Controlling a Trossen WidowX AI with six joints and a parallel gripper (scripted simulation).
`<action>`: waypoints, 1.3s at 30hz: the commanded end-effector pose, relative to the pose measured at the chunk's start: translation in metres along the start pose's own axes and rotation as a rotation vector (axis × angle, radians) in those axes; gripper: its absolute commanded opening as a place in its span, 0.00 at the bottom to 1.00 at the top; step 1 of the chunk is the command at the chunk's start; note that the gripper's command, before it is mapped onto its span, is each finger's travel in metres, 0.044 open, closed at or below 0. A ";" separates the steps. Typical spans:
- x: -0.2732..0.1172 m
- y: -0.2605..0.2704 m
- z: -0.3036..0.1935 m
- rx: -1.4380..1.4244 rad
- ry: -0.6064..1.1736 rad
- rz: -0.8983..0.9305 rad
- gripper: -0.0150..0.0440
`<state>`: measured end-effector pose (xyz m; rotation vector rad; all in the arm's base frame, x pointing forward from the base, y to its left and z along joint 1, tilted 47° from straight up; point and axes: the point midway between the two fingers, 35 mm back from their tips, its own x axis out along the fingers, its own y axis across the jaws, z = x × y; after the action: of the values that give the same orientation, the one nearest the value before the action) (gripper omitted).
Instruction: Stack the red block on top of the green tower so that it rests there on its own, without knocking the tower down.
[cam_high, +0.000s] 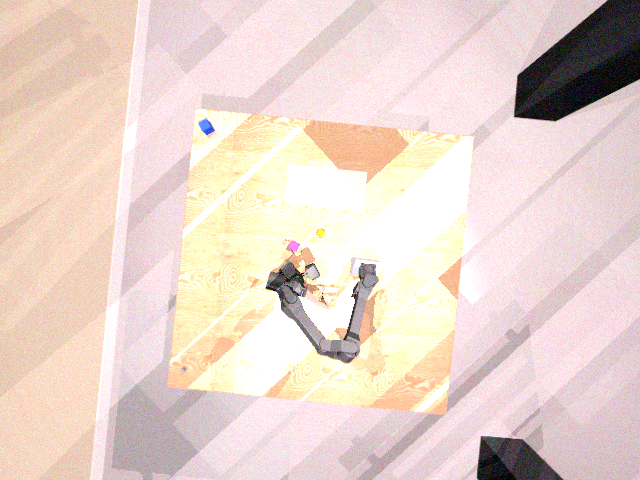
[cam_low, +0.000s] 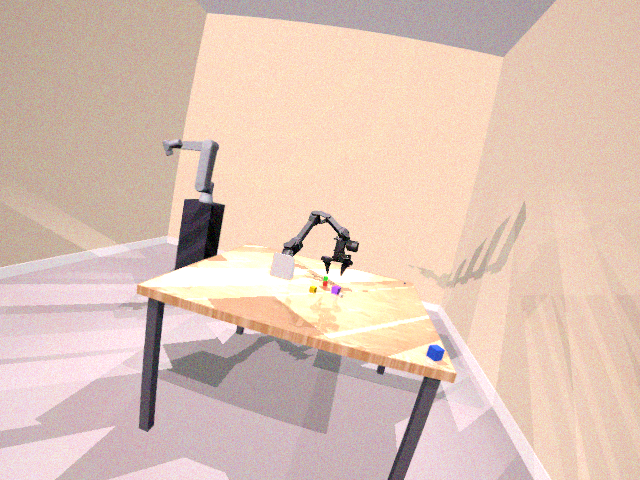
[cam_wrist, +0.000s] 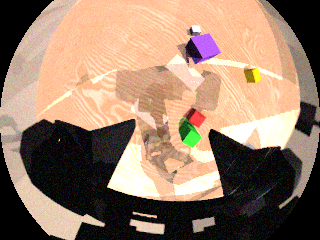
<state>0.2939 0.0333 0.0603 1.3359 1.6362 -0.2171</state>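
Beige walls (cam_low: 351, 103) enclose a pale floor (cam_high: 413, 93) (cam_low: 62, 356), striped with shadow, on which stands a wooden table (cam_high: 232, 206) (cam_low: 289, 328) (cam_wrist: 100, 50) with dark legs. At far left, beyond the table, a grey arm (cam_low: 206, 165) is mounted on a black pedestal (cam_low: 192, 227). Next, on the table, a white plate (cam_high: 356, 266) (cam_low: 282, 266) stands at the base of the dark arm (cam_high: 306, 322) (cam_low: 305, 232), which arches up and over to the right. The yellow block (cam_high: 321, 233) (cam_low: 312, 289) (cam_wrist: 252, 75) follows. Right of it, the red block (cam_low: 325, 283) (cam_wrist: 196, 117) lies on the table just beside the green tower (cam_high: 308, 276) (cam_low: 325, 278) (cam_wrist: 190, 135), not on top of it; whether the two touch cannot be told. Above the table, the gripper (cam_high: 295, 277) (cam_low: 334, 273) (cam_wrist: 174, 128) points downward, its fingers spread wide with nothing between them. Below it and toward the viewer sits the purple block (cam_high: 293, 245) (cam_low: 336, 289) (cam_wrist: 205, 47), with a small white cube (cam_wrist: 195, 30) near it in the wrist view. At far right, the blue block (cam_high: 206, 126) (cam_low: 435, 352) occupies the near corner, well apart from the others.
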 end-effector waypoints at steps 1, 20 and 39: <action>-0.002 -0.024 0.005 0.226 0.054 0.006 1.00; 0.030 -0.047 0.002 0.451 0.109 0.017 1.00; 0.055 -0.045 0.000 0.451 0.110 0.018 1.00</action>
<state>0.2615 0.0483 0.0041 1.7134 1.7213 -0.5299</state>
